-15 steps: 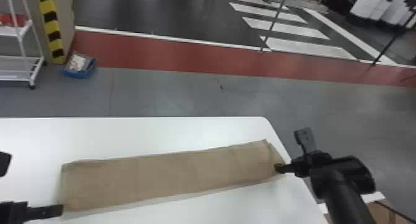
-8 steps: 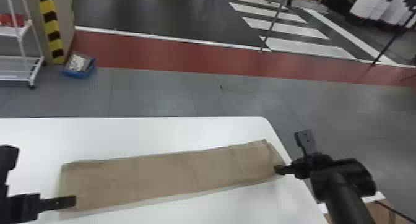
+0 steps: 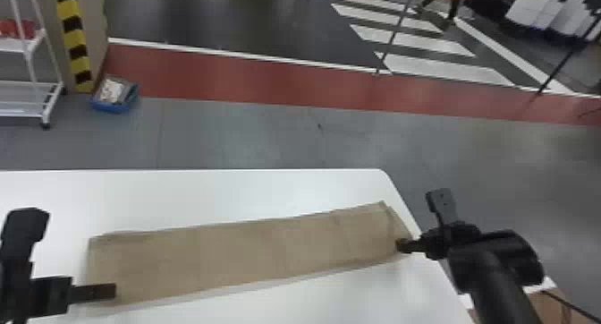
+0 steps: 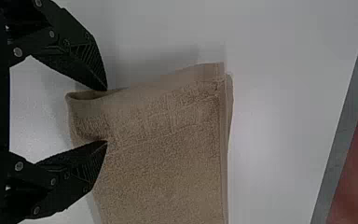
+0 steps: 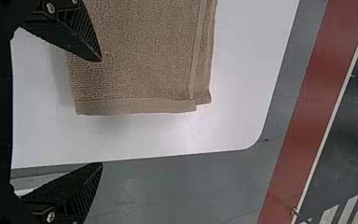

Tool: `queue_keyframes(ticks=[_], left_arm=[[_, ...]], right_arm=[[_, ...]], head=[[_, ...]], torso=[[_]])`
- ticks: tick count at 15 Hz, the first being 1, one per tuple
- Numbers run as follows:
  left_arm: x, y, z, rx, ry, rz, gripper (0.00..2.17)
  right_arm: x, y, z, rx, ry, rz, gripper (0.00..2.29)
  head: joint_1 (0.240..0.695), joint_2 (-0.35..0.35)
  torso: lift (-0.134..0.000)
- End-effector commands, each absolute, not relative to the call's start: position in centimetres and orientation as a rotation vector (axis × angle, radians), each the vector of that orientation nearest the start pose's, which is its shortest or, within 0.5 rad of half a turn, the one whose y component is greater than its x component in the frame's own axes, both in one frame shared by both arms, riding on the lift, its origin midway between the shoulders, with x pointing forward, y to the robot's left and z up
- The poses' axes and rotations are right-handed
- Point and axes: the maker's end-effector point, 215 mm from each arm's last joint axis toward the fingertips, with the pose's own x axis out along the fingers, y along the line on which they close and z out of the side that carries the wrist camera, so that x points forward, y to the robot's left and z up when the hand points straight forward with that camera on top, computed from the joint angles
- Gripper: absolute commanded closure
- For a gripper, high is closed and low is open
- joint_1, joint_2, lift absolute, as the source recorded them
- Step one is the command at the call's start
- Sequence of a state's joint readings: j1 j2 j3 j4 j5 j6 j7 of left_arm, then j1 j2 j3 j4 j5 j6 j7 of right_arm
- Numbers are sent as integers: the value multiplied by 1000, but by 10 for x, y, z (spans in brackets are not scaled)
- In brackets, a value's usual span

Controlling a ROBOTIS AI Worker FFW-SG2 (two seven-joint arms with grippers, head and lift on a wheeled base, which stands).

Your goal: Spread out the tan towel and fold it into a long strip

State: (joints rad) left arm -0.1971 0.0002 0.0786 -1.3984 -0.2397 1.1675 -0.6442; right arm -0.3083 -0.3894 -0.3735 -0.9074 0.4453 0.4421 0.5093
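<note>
Head view and both wrist views inspected. Item: tan towel, lying as a long strip on my white desk. It runs lengthwise between my two grippers, roughly along the far edge but slanting, its right end farther from me and close by the desk's right edge. Reason, in my judgement: laid this way, each end falls to one gripper and the whole length gets support.

Folding: layered hems show slightly offset along the strip's far side, so I judge the long folds made and only tidying outstanding. Defect noted: the strip's near left corner is rumpled and curled up.

Left gripper: fingers moderately apart, set about that corner, with cloth bulging into the gap but not clamped. Probable purpose is to nip or square the corner; closing there could drag the upper layer out of line.

Right gripper: fingers wide, nothing held. One tip is over the strip's near side, the other out past the desk's right edge, likely to leave the cloth free.

Pose: my right arm rises beyond the desk's right edge, its gripper turned inward over that edge. My left gripper points inward from the opposite side, low over the strip's left end.
</note>
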Motion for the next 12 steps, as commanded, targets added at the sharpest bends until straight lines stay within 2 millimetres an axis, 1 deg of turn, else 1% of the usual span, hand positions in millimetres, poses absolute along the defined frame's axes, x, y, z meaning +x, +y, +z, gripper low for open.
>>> queue_keyframes(ticks=[1,2,4,5,7,8,9,10,12], left_arm=[[459,181,-581,-231,1142,-397,1973],[455,180,-579,-241,1141,-413,2003],[449,185,-572,-229,1133,-432,2013],[446,189,-565,-225,1123,-434,2145],[443,199,-554,-216,1108,-437,2138],[443,207,-548,-218,1096,-438,2138],[439,214,-547,-226,1096,-432,2138],[437,225,-545,-226,1093,-419,2138],[435,241,-544,-211,1097,-415,2138]], right_arm=[[503,-587,-548,-275,891,-106,97],[503,-588,-548,-273,889,-107,97],[503,-586,-548,-268,886,-105,97],[504,-586,-547,-268,883,-104,97],[509,-584,-543,-275,872,-98,97],[510,-583,-542,-280,868,-93,97],[513,-581,-539,-279,862,-84,97],[515,-579,-537,-273,853,-81,110],[530,-570,-527,-265,802,-54,117]], head=[[695,-350],[695,-350],[695,-350],[695,-350],[695,-350],[695,-350],[695,-350],[695,-350],[695,-350]], torso=[[0],[0],[0],[0],[0],[0],[0],[0],[0]])
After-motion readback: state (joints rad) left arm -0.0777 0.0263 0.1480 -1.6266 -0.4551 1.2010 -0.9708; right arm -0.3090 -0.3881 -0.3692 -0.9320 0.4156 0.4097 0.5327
